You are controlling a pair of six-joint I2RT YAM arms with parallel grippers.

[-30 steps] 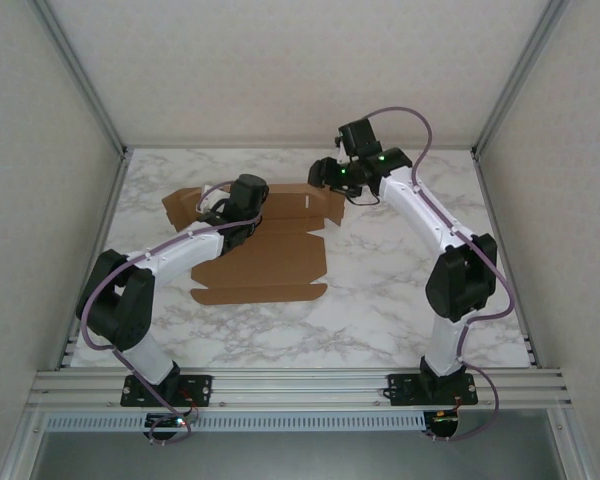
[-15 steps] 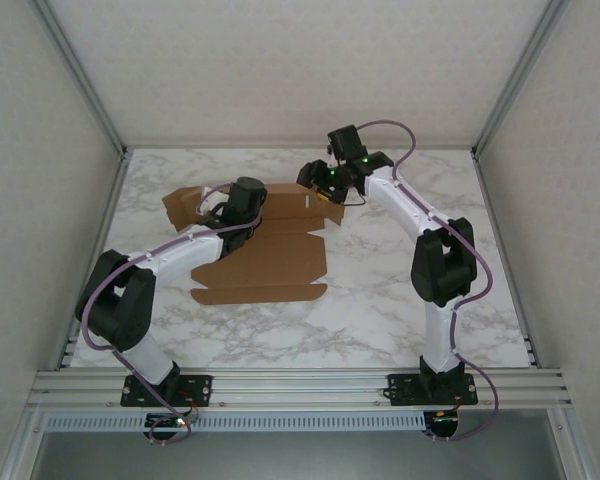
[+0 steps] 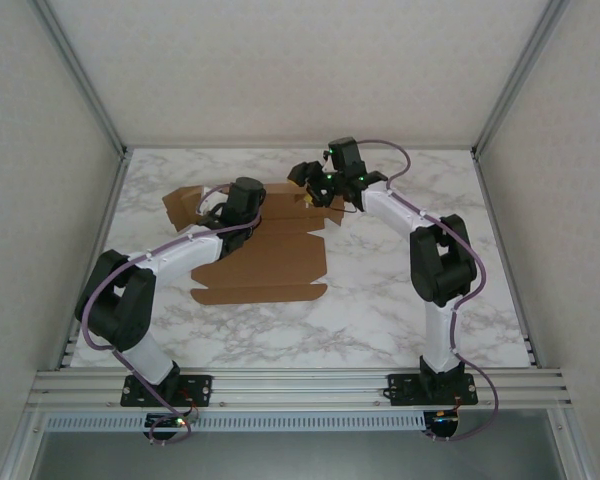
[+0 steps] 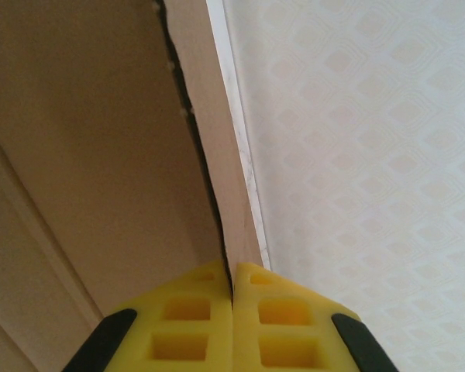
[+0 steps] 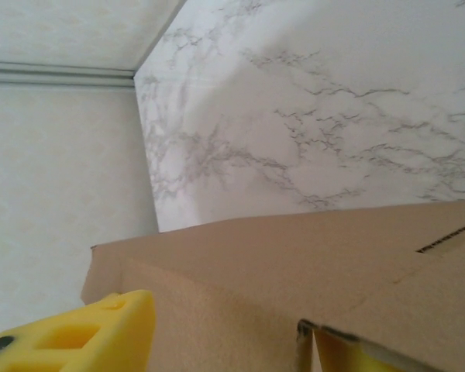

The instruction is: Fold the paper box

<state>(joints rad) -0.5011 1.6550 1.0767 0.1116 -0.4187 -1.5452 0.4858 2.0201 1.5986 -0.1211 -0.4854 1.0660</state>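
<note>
On the table, the brown paper box is pinched by left jaws, straddled by parted right jaws.

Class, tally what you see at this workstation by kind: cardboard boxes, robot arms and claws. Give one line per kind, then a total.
paper box: 1
robot arms: 2 (left arm, right arm)
claws: 2 (left claw, right claw)
Total: 5
</note>
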